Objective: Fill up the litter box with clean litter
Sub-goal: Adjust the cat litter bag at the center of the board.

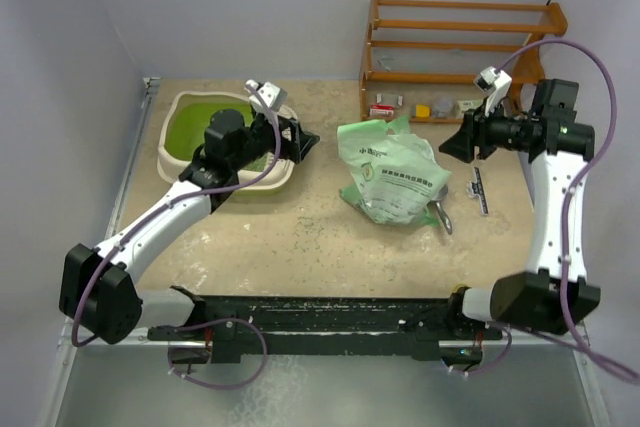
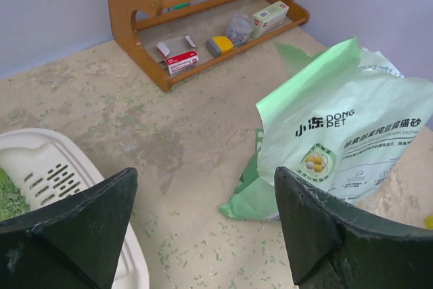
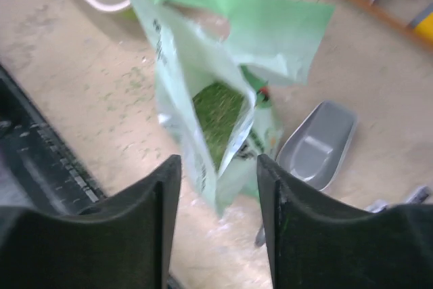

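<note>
A sandy-beige desk (image 1: pixel 300 237) fills the workspace, its surface speckled with stray green bits. At its far right edge stands a wooden rack (image 1: pixel 460 37) with slatted tiers; small packets lie on its lowest shelf, among them a red-and-white box (image 2: pixel 181 61) and a yellow block (image 2: pixel 220 45).

The litter box (image 1: pixel 178 112) sits at the far left of the desk, cream outside and lime-green inside, with its slotted rim section toward the middle of the desk. The left arm reaches over its near right corner.

A pale green printed bag (image 1: pixel 395 177) stands crumpled near the centre of the desk, well apart from the box, its top gaping open.

The left claw (image 2: pixel 206 187) hangs just past the box's right edge, fingers spread wide with nothing between them. The right claw (image 3: pixel 218 167) hovers to the right of the bag, its fingers parted and holding nothing.

A grey scoop (image 3: pixel 318 143) lies on the desk just beside the bag's right side.

The litter (image 1: pixel 195 127), tiny green pellets, covers the floor of the box; more of it shows inside the bag's open mouth.
</note>
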Robot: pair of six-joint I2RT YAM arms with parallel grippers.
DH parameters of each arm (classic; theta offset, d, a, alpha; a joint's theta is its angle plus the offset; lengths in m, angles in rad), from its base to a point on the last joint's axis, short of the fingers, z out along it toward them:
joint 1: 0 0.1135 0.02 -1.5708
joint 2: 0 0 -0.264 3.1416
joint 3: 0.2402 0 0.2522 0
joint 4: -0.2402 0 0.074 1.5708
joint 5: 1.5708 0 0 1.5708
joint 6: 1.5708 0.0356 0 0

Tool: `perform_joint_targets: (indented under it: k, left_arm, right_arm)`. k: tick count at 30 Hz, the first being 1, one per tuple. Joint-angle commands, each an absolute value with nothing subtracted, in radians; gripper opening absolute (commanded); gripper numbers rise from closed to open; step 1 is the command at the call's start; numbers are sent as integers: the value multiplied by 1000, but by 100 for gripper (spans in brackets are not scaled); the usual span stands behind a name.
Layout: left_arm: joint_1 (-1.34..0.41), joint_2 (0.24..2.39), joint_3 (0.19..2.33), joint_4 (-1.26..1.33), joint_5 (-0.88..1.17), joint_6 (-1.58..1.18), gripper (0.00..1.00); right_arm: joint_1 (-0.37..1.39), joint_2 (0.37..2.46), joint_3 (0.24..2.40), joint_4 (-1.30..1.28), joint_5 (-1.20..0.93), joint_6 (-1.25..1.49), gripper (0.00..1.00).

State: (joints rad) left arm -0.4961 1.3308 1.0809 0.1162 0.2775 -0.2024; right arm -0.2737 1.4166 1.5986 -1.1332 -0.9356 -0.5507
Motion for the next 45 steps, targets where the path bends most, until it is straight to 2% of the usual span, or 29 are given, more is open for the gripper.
perform_joint_targets:
  k: [1, 2, 3, 6, 7, 9, 10, 11, 12, 13, 14, 15, 16, 17, 19, 20, 24, 29, 31, 33, 35, 37, 40, 45]
  left_arm:
    - [-492, 1243, 965, 438, 301, -277, 79]
    - [-493, 1245, 954, 451, 311, -285, 79]
    - [-493, 1249, 951, 454, 330, -305, 73]
    - [-495, 1264, 931, 492, 380, -389, 38]
    - [-495, 1266, 928, 494, 397, -396, 34]
    - [-496, 1267, 896, 533, 439, -414, 45]
    - [-496, 1260, 870, 569, 445, -444, 58]
    - [-497, 1241, 834, 612, 440, -457, 66]
    - [-498, 1229, 787, 699, 426, -479, 69]
    - [-499, 1220, 725, 820, 403, -518, 71]
    - [-499, 1217, 661, 948, 354, -562, 72]
    - [-499, 1221, 602, 1067, 289, -596, 72]
    - [-497, 1234, 551, 1165, 238, -629, 73]
    - [-497, 1260, 513, 1262, 213, -647, 73]
    - [-497, 1346, 478, 1457, 298, -608, 74]
    - [-497, 1390, 494, 1471, 352, -591, 74]
    - [-531, 1498, 669, 1205, 510, -424, 75]
    - [-624, 1536, 797, 855, 409, -94, 75]
    - [-625, 1564, 800, 872, 391, -57, 77]
    - [-624, 1606, 802, 899, 371, -4, 80]
    - [-626, 1664, 812, 935, 356, 16, 81]
    - [-625, 1721, 815, 981, 357, 42, 81]
    - [-625, 1786, 800, 1079, 339, 46, 82]
    - [-610, 1839, 767, 1207, 314, 50, 83]
  right_arm:
    - [-243, 1301, 1453, -624, -881, -211, 52]
    - [-244, 1280, 1423, -611, -874, -182, 52]
    - [-245, 1263, 1398, -616, -873, -177, 53]
    - [-251, 1205, 1344, -655, -867, -158, 54]
    - [-254, 1180, 1326, -676, -877, -167, 54]
    - [-259, 1108, 1289, -710, -818, -167, 48]
    - [-263, 1061, 1249, -687, -755, -118, 44]
    - [-271, 1002, 1213, -655, -709, -98, 44]
    - [-276, 915, 1168, -626, -670, -106, 46]
    - [-276, 846, 1111, -569, -634, -81, 50]
    - [-275, 775, 1052, -515, -615, -65, 67]
    - [-276, 719, 999, -485, -607, -70, 89]
    - [-276, 672, 945, -456, -609, -79, 97]
    - [-276, 645, 917, -447, -616, -95, 98]
    - [-276, 656, 912, -490, -625, -144, 92]
    - [-277, 679, 921, -522, -632, -169, 89]
    - [-294, 738, 903, -613, -700, -396, 85]
    - [-400, 787, 858, -651, -811, -620, 76]
    - [-536, 855, 882, -689, -983, -678, 73]
    - [-656, 972, 933, -832, -1246, -848, 77]
    - [-685, 1156, 1039, -1160, -1333, -1199, 80]
    - [-693, 1369, 1156, -1548, -1337, -1631, 79]
    - [-702, 1535, 1171, -1587, -1345, -1725, 77]
    - [-701, 1598, 1146, -1595, -1358, -1794, 77]
